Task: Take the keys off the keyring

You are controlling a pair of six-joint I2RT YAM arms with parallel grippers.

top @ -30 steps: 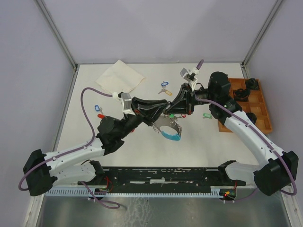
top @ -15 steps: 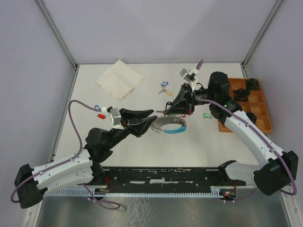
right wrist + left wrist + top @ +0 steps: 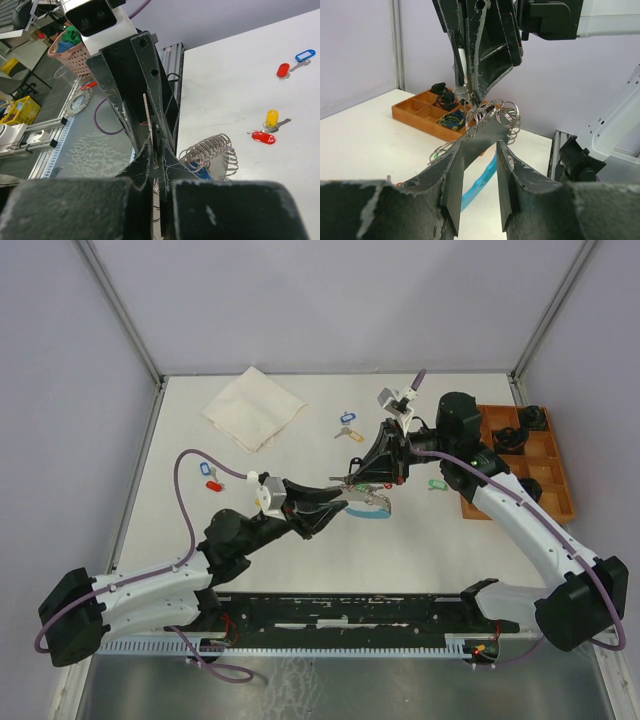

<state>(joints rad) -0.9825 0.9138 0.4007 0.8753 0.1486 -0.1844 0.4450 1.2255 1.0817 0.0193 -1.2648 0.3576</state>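
Observation:
My right gripper (image 3: 368,480) is shut on the keyring (image 3: 366,503), a coil of silvery wire loops joined to a light-blue band, and holds it high above the table's middle. In the right wrist view the coil (image 3: 212,150) hangs beside the shut jaws (image 3: 159,150). My left gripper (image 3: 343,505) is open, its tips right at the keyring's left side. In the left wrist view the blue band (image 3: 479,182) shows through the gap between the fingers (image 3: 452,175) and the wire loops (image 3: 496,113) hang above them. Tagged keys lie loose on the table: blue (image 3: 347,418), yellow (image 3: 350,434), green (image 3: 436,484).
A blue-tagged (image 3: 208,469) and a red-tagged key (image 3: 214,484) lie at the left. A folded cream cloth (image 3: 253,407) is at the back left. An orange compartment tray (image 3: 545,465) with small dark items stands at the right edge.
The left gripper drew back left from the keyring and opened, then came forward to it again. The right gripper kept its hold, and the keyring shifted slightly up and right.

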